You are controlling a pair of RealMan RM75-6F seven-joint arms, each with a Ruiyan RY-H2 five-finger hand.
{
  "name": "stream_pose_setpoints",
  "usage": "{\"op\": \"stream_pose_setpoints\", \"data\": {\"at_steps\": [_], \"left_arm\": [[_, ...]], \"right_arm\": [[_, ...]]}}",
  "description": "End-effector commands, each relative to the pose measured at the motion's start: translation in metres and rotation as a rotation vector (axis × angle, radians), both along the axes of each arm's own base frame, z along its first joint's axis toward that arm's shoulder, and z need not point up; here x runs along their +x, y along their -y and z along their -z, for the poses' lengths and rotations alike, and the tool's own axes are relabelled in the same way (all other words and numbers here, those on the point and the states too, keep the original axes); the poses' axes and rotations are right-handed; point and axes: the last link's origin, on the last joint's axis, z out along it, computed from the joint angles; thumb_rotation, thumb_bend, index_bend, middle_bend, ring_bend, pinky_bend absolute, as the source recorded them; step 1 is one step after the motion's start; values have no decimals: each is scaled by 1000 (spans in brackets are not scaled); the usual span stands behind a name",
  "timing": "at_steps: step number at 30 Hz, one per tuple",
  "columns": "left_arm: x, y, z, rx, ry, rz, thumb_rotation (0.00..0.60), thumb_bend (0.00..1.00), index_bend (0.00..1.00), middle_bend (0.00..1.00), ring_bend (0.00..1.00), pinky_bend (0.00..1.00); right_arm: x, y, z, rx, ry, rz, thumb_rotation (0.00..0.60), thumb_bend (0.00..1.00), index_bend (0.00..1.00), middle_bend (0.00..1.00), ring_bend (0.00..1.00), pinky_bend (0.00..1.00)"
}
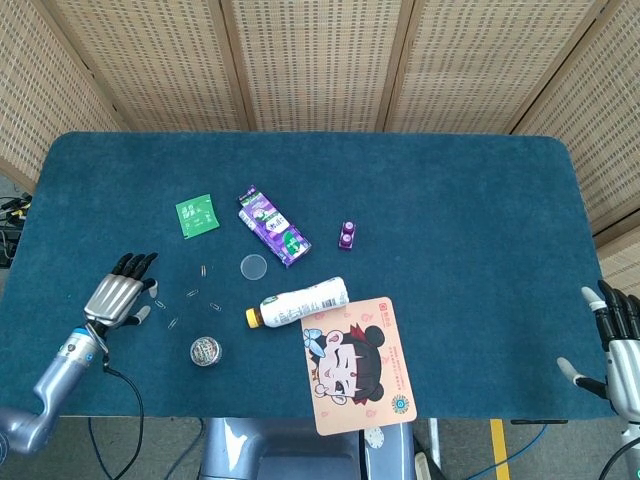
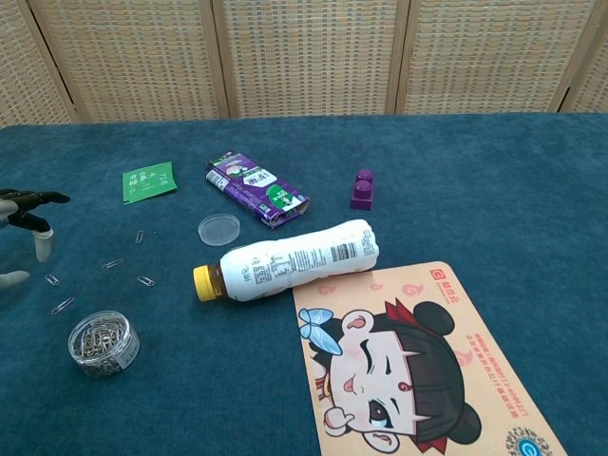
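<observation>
Several loose paper clips (image 1: 172,302) lie on the worktop (image 1: 450,200) just beside the left robot hand (image 1: 118,297), whose fingers are spread, holding nothing. Likely light, thin and slippery; pinch one by its wire edges.

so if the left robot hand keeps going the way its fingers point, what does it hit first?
Probably the loose paper clips just ahead of the left robot hand, which points up-right. Further along that line lies the green packet. The hand's height above the table is unclear.

Woven screen panels (image 1: 310,60) behind table (image 1: 450,220)
</observation>
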Motion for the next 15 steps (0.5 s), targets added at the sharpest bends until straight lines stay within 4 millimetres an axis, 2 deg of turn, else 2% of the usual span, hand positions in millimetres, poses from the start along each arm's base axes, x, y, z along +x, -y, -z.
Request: {"op": "stream_pose_setpoints", "data": {"at_steps": [1,15], "left_arm": [[-1,0,3,-4,-5,-3,600,366,481,0,0,0],[-2,-2,20,-22,-3,-12,600,366,481,0,0,0]], "right_arm": [[0,0,0,0,1,1,600,0,77,0,0,0],[-2,1,-1,4,12,4,600,0,81,0,0,0]]}}
